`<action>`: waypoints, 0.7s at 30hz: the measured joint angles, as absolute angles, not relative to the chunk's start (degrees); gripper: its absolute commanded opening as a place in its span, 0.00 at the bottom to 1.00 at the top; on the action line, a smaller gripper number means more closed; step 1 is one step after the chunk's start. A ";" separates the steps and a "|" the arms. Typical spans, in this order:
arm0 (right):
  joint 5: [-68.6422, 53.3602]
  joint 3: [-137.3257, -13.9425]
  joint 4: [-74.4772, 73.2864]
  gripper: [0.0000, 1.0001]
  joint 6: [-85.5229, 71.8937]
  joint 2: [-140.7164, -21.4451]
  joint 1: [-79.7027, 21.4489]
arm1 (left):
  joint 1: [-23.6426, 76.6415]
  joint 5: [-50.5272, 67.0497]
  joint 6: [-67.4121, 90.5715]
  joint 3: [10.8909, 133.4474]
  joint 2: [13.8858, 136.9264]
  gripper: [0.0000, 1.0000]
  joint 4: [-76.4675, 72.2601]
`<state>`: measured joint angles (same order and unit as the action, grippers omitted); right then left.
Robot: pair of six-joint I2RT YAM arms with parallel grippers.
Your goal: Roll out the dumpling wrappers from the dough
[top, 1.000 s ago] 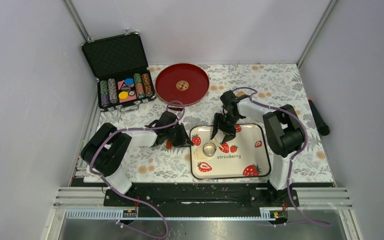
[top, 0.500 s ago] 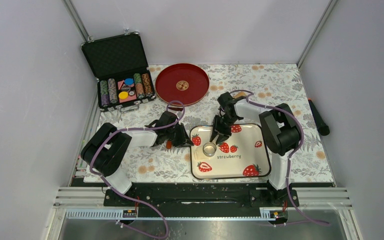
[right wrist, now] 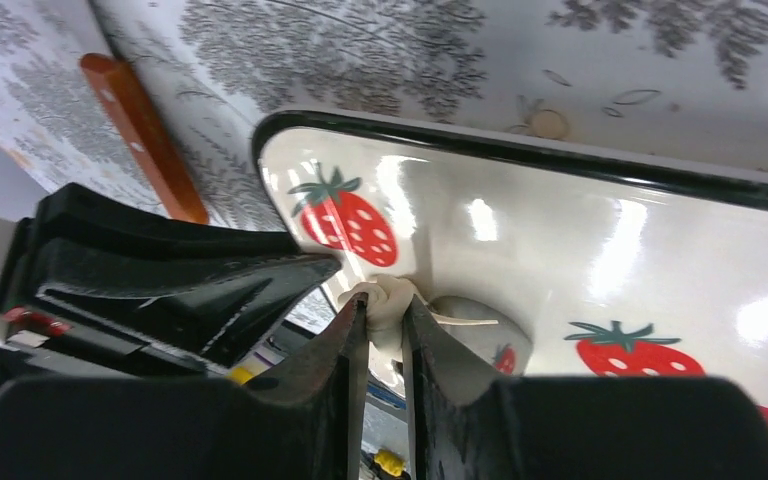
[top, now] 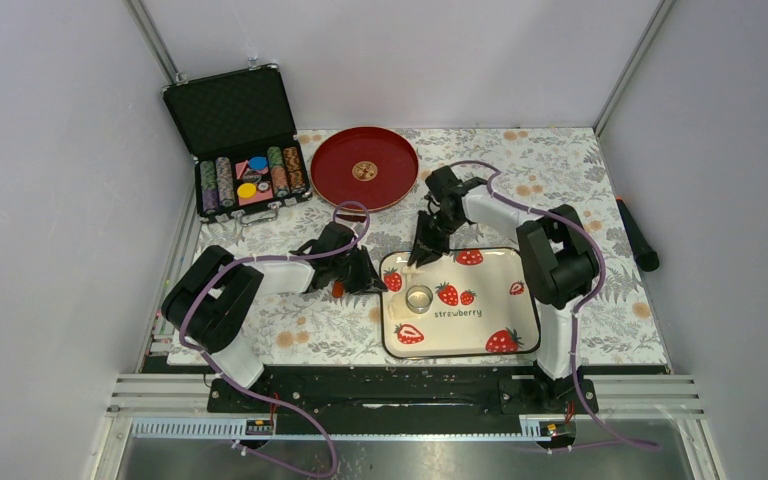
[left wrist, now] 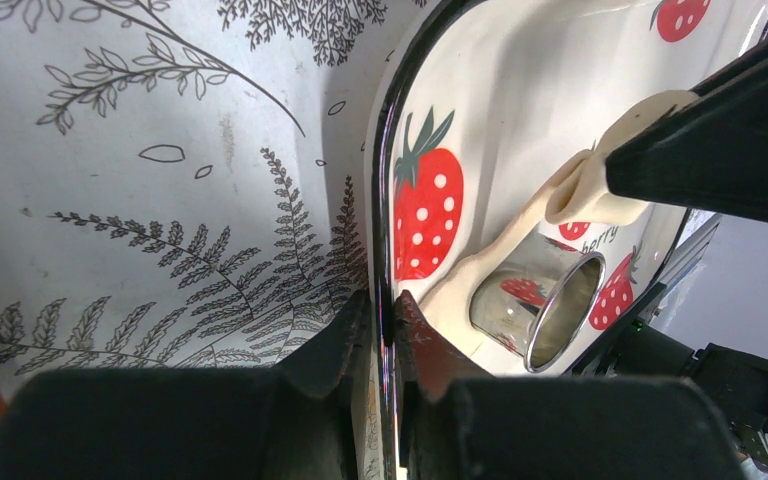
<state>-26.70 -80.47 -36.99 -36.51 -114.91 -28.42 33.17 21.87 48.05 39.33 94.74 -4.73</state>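
- Top external view: the floral table [top: 560,170] holds a poker-chip case [top: 235,130] at the far left. A red plate [top: 345,150] sits beside the case, and a strawberry tray [top: 505,305] lies close to the arm bases.
- The left gripper [top: 368,277] sits at the tray's left rim. In the left wrist view its two fingers are pressed together on that black rim, so the claw is clamped on the tray, apparently to steady it.
- The red plate shows only its gold emblem, with nothing pale lying on it.
- The right gripper [top: 420,252] hangs over the tray's far-left corner. In the right wrist view its fingers are nearly together with a pinch of the dough [left wrist: 580,192] between them, so it is gripping the dough.
- A wooden roller [right wrist: 145,135] lies on the cloth just outside the tray's left rim, beside the left gripper and held by neither claw.
- A metal ring cutter [top: 419,297] stands on the tray, left of the middle. I cannot tell whether a disc lies inside it.
- The dough is a thin pale strip stretching from the tray floor by the cutter's base up to the right fingers, its upper end lifted clear.
- Progress: no dumpling wrappers show anywhere. I judge the task to be at an early or middle stage, with the strip being pulled away and flattening, cutting and setting discs aside yet to come.
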 measured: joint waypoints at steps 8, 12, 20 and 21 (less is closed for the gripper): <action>-27.55 -83.37 -37.21 0.24 -37.21 -114.91 -32.10 | 33.17 21.87 48.05 39.33 94.74 0.00 -4.73; -27.81 -83.40 -37.23 0.24 -38.06 -114.89 -34.94 | 33.17 21.87 48.05 39.33 94.74 0.00 -4.73; -28.75 -80.34 -36.32 0.24 -40.91 -109.21 -37.47 | 33.17 21.87 48.07 39.33 94.74 0.00 -4.73; -28.82 -80.01 -36.23 0.24 -41.12 -108.14 -37.63 | 33.17 21.87 48.07 39.33 94.74 0.00 -4.73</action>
<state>-28.82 -80.01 -36.23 -41.12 -108.14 -37.63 33.17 21.87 48.07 39.33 94.74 -4.73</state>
